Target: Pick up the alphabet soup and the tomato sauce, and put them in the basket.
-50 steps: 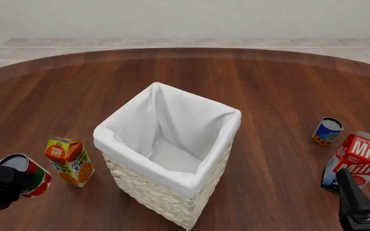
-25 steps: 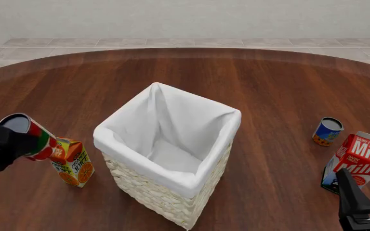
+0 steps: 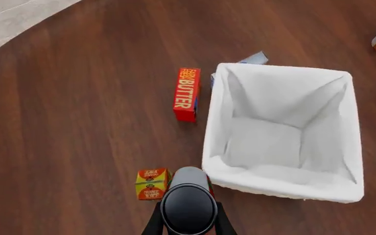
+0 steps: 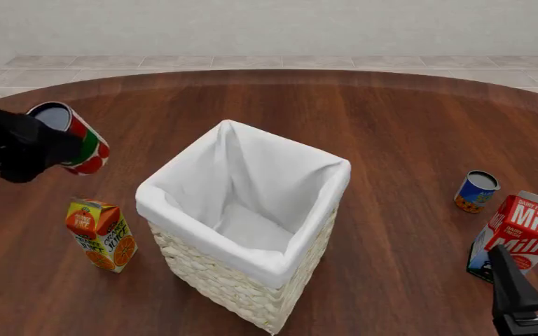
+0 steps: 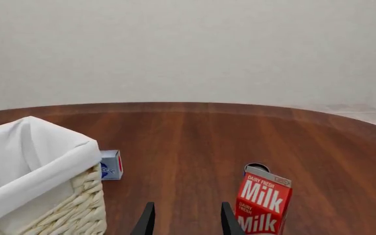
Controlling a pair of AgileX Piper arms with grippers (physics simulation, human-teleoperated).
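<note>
The left gripper [image 4: 50, 145] is clamping the tomato sauce [image 4: 71, 136] and holding it tilted in the air, above the table [image 4: 391, 126] and to the left of the basket [image 4: 250, 231], over the orange juice carton [image 4: 101, 234]. In the left wrist view the can's dark round end [image 3: 188, 208] is filling the space between the two fingers [image 3: 154, 223], and its red label is almost wholly hidden there. Most of the left arm is cut off by the front view's left edge.

The alphabet soup [image 4: 476, 191] is standing upright on the table at the right, well apart from the basket and just behind the milk carton [image 4: 517, 236]. In the right wrist view only a sliver of its top [image 5: 256, 168] is peeking over the milk carton [image 5: 261, 203].

The right gripper [image 5: 183, 220] is hanging low near the milk carton with its jaws parted and nothing between them; only the finger ends are showing in its own camera.

A butter box [image 3: 186, 94] is lying behind the basket, unseen from the front, and a small blue-and-white box [image 5: 110, 164] is half hidden by the basket's rim [image 5: 57, 161].
</note>
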